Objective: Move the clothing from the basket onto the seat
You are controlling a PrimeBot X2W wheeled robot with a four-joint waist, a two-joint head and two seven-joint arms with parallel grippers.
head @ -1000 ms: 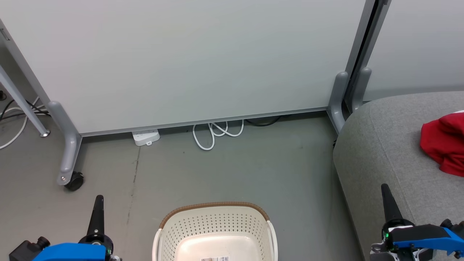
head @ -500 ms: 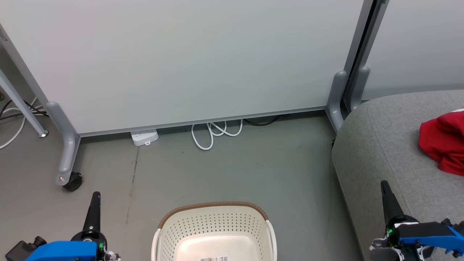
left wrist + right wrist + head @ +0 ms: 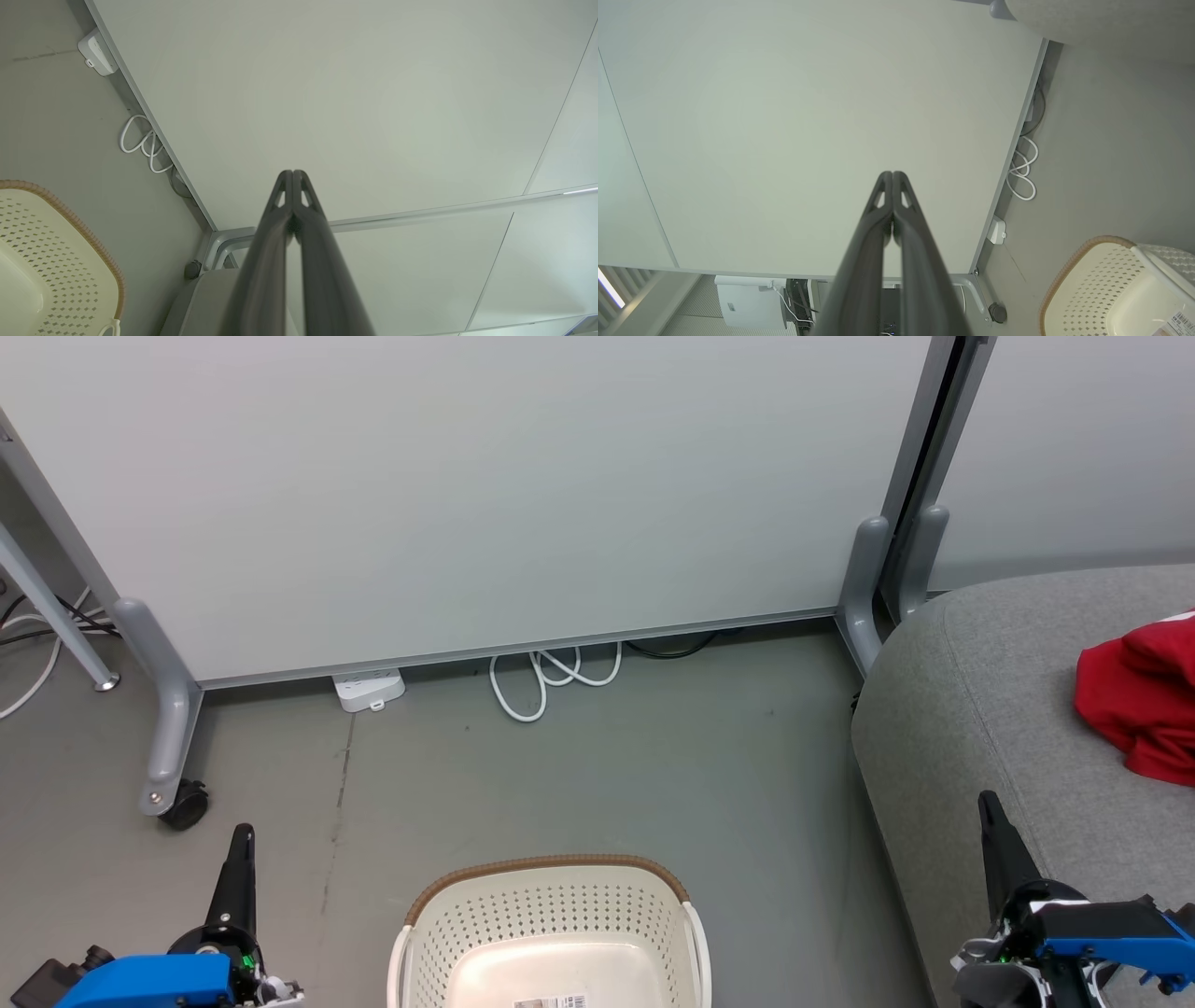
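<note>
Red clothing (image 3: 1141, 707) lies crumpled on the grey seat (image 3: 990, 709) at the right edge of the head view. The cream perforated basket (image 3: 551, 905) with a brown rim stands on the floor at bottom centre, and its visible inside holds only a label; it shows too in the left wrist view (image 3: 51, 252) and the right wrist view (image 3: 1092, 284). My left gripper (image 3: 241, 845) is shut at lower left, left of the basket. My right gripper (image 3: 988, 812) is shut at lower right, over the seat's left edge. Both pairs of fingers (image 3: 292, 179) (image 3: 893, 181) are pressed together with nothing between them.
A pale partition panel (image 3: 467, 495) on wheeled grey feet (image 3: 173, 775) stands behind the basket. A white power strip (image 3: 369, 689) and a looped white cable (image 3: 551, 677) lie at its base. A table leg (image 3: 56, 607) and more cables are at far left.
The whole head view has shifted slightly left, so the camera moved. Both grippers sit a little higher in the picture and stay shut.
</note>
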